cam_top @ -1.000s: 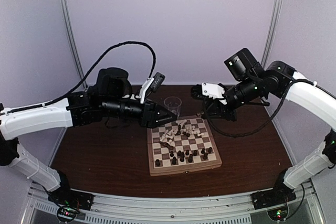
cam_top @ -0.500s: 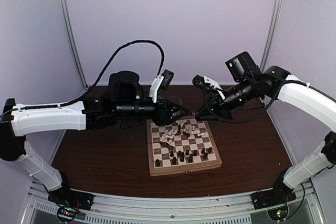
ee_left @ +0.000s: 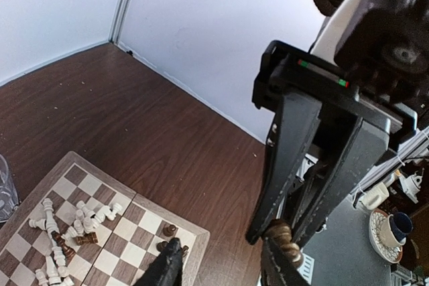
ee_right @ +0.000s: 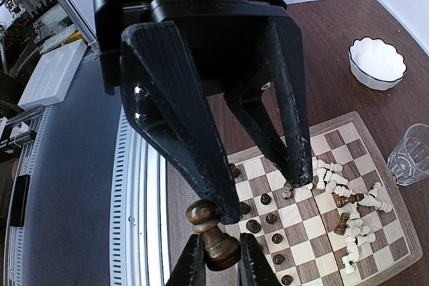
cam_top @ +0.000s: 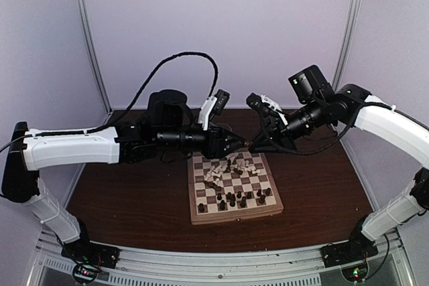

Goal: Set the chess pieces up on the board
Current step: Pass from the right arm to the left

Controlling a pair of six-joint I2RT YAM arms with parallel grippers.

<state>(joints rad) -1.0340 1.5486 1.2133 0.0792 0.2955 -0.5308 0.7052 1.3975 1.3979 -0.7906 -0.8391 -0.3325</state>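
R hand [ee_right: 220, 247] is pinched shut on a dark piece [ee_right: 211, 232], in the air near the far edge of the board [cam_top: 236, 217]. L hand [ee_right: 261, 199] faces it, jaws apart w/ tips just beside the piece's head. Piece's long axis is in line w/ R fingers. Other pieces [ee_right: 348, 199] are heaped on the board.

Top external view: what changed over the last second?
The left gripper reached right along the board's far edge, covering the glass, and now meets the right gripper, which lifted slightly. The right gripper stays shut on a dark piece; the left is open. Board and scattered pieces unchanged.
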